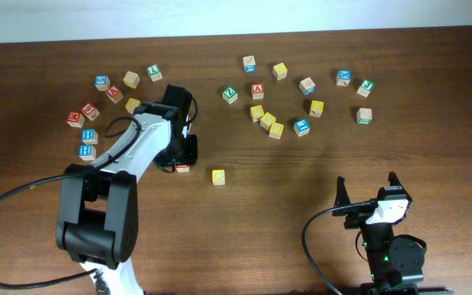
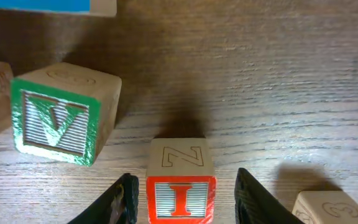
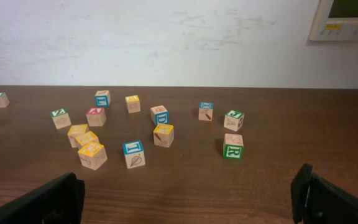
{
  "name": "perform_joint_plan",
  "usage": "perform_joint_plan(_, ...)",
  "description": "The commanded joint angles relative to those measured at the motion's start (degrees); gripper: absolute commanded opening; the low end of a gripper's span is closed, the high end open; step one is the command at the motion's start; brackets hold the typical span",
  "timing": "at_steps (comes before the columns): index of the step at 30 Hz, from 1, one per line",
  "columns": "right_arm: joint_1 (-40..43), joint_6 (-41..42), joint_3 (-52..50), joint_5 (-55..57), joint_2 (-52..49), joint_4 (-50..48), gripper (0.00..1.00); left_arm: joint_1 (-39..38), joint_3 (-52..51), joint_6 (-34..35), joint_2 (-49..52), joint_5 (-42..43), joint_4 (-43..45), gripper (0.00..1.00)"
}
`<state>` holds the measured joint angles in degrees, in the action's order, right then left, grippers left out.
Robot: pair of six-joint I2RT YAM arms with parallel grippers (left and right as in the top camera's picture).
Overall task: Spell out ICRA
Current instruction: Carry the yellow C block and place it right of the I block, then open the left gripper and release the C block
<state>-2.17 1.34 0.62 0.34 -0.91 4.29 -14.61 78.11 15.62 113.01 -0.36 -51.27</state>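
Note:
A red letter I block stands on the table between the fingers of my left gripper. The gripper is open, with a gap on each side of the block. In the overhead view the gripper is left of centre with the I block just below it. A red A block and a green R block lie in the far right cluster; the R block also shows in the right wrist view. My right gripper is open and empty near the front edge. I cannot pick out a C block.
A green V block stands just left of the I block. A yellow block lies to its right. Several blocks lie at the far left, and several more at the far right.

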Motion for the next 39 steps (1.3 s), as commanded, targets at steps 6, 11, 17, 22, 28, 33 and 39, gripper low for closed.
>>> perform_joint_plan(6, 0.4, -0.1, -0.3, 0.3, 0.4, 0.4, 0.98, 0.0, -2.9, 0.2, 0.6, 0.4, 4.5, 0.34)
perform_joint_plan(11, 0.4, -0.1, -0.3, 0.3, 0.4, 0.4, 0.98, 0.0, -2.9, 0.2, 0.6, 0.7, 3.8, 0.3)
perform_joint_plan(17, 0.4, -0.1, -0.3, 0.3, 0.4, 0.4, 0.98, 0.0, -2.9, 0.2, 0.5, 0.7, 2.6, 0.27)
perform_joint_plan(22, 0.4, -0.1, -0.3, 0.3, 0.4, 0.4, 0.98, 0.0, -2.8, 0.1, 0.5, 3.9, -0.3, 0.28)
perform_joint_plan(28, 0.4, -0.1, -0.3, 0.3, 0.4, 0.4, 0.98, -2.0, -2.8, 0.1, -0.2, 11.6, -9.5, 0.27)
perform_joint_plan(33, 0.4, -0.1, -0.3, 0.3, 0.4, 0.4, 0.98, -5.4, -2.9, 4.3, -0.2, 4.8, -4.7, 0.28)
perform_joint_plan(39, 0.4, -0.1, -0.3, 0.3, 0.4, 0.4, 0.98, -6.8, -2.9, 4.3, -0.2, 4.4, -1.7, 0.31)
